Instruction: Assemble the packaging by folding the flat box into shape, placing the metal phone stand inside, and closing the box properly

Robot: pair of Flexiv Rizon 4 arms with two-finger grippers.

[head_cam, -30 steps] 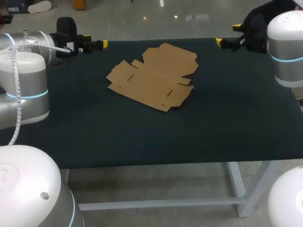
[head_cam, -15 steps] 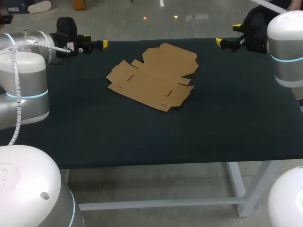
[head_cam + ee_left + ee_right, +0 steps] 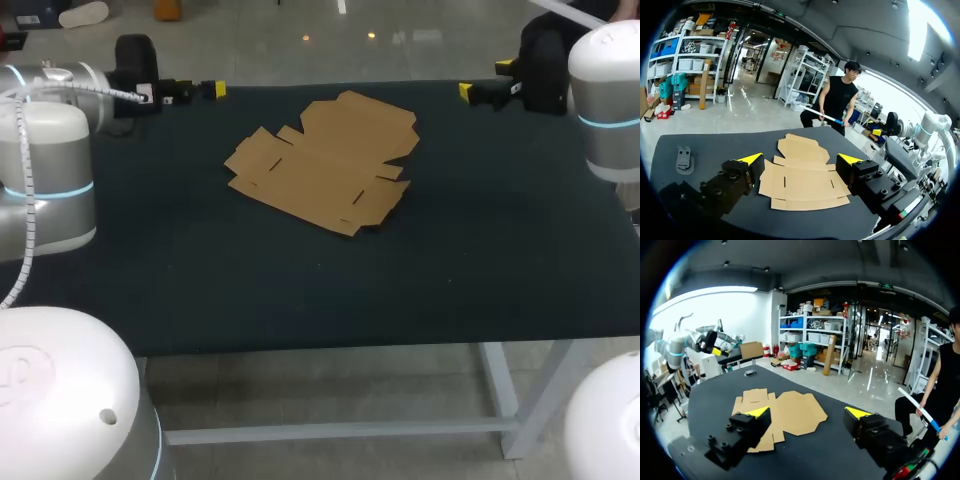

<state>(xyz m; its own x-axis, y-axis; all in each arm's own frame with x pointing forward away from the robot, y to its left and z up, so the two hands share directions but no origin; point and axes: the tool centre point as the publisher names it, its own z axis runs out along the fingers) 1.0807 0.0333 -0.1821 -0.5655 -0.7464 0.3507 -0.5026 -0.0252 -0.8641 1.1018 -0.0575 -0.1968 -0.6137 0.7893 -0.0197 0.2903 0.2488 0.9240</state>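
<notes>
A flat, unfolded brown cardboard box (image 3: 322,165) lies on the dark table (image 3: 300,290), toward the back middle. My left gripper (image 3: 208,90) hovers at the back left edge, open and empty, pointing toward the box. My right gripper (image 3: 472,92) hangs at the back right edge, also open and empty. In the left wrist view the box (image 3: 805,182) lies ahead of the open gripper (image 3: 801,160). A small grey metal phone stand (image 3: 684,159) lies apart from it on the table. In the right wrist view the box (image 3: 790,415) lies ahead of the open gripper (image 3: 808,412), with the stand (image 3: 750,372) farther off.
In the head view the stand is hidden behind my left arm (image 3: 50,150). The table's front half holds nothing else. My right arm (image 3: 605,100) stands at the right edge.
Both arms have shifted slightly at the back of the table, the left elbow most visibly. The box has not moved and both grippers stay open.
</notes>
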